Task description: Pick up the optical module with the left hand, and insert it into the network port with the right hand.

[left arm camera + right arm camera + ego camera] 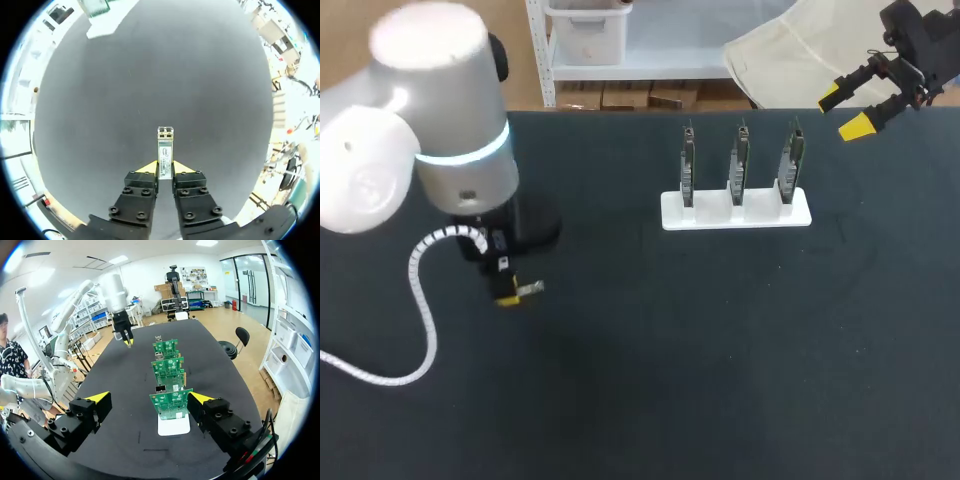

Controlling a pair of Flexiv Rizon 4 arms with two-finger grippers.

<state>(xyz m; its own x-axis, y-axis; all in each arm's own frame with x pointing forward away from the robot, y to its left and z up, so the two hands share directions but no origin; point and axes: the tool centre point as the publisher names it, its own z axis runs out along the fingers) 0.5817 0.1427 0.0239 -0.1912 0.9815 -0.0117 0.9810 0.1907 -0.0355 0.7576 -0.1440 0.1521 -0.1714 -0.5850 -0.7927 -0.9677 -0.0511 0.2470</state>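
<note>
The optical module (pixel 165 146), a slim silver bar with a white label, sticks out ahead from between the yellow tips of my left gripper (pixel 165 169), which is shut on it just above the black table. In the head view that gripper (pixel 510 292) hangs at the left, with the module (pixel 531 289) poking out to the right. Three green circuit boards (pixel 739 165) stand upright in a white holder (pixel 736 211) at the back middle. My right gripper (pixel 848 110) is open, raised at the far right corner. From its wrist, the nearest board (pixel 171 405) lies ahead of the right gripper (pixel 149 399), with a small metal port (pixel 161 388) behind it.
A white coiled cable (pixel 420 300) trails from my left arm over the table's left side. The black table (pixel 720 350) stretches bare between the left gripper and the holder (pixel 174 425).
</note>
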